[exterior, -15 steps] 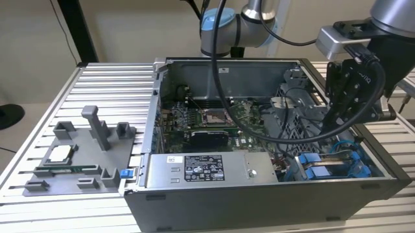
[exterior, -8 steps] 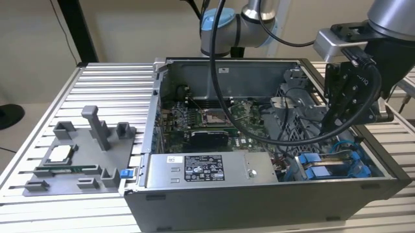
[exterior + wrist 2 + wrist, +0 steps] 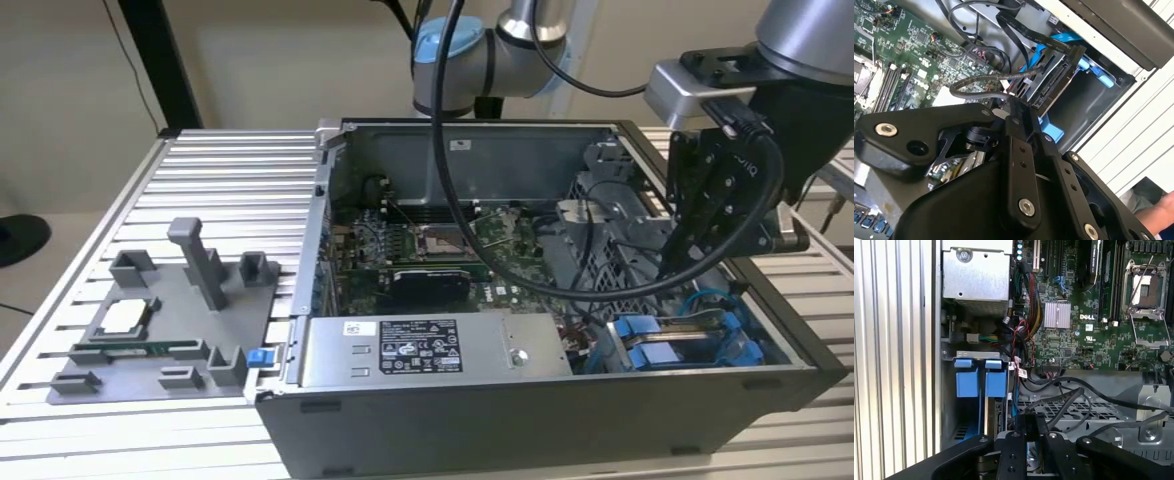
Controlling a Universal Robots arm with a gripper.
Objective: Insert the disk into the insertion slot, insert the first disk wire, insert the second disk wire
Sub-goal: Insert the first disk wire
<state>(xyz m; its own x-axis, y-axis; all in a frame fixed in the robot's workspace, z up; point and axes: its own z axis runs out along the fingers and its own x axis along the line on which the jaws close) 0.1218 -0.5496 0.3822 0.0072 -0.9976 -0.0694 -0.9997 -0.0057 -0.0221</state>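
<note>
The exterior view looks down at a slant over the counter (image 3: 227, 170). It takes in the whole open case (image 3: 534, 420), with the arm (image 3: 801, 50) at the exterior view's right. The first wrist view faces straight down into the case from close by, over the claw (image 3: 1029, 434). The second wrist view sits nearer and looks aslant past the claw. All three share the motherboard (image 3: 1079, 325) and the slot (image 3: 979, 382).
</note>
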